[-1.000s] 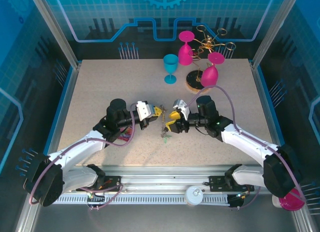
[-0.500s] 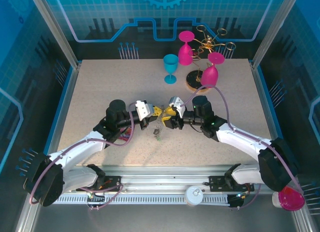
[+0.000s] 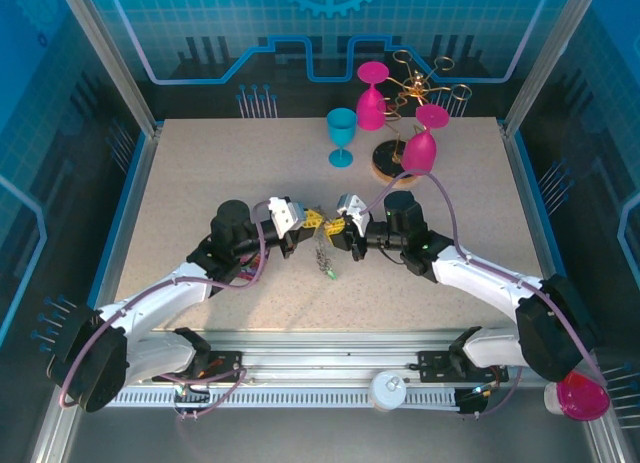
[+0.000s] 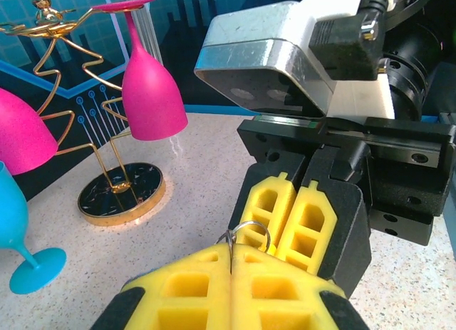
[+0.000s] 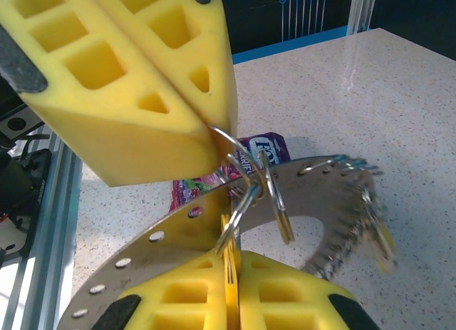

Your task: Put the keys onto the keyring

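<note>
left pincer (image 4: 230, 250) and right pincer (image 5: 231, 262) each clamped on small wire loops (image 5: 246, 180) at flat dark grey metal keyring (image 5: 171, 227). gold wire rack (image 3: 415, 83) holds 2 inverted pink glasses (image 3: 371, 108).

speckled beige table (image 3: 200, 183) — upright teal goblet (image 3: 341, 138) and gold rack's round base (image 3: 387, 164) at the back, purple packet (image 5: 265, 146) nearer

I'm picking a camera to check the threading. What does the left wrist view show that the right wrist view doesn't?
Left wrist gives the gold rack, pink glasses and teal glass. Right wrist gives the keyring with its holes, blurred keys at its rim and a purple wrapper. Shared: the left gripper and right gripper, both shut, tips meeting at a wire loop.
</note>
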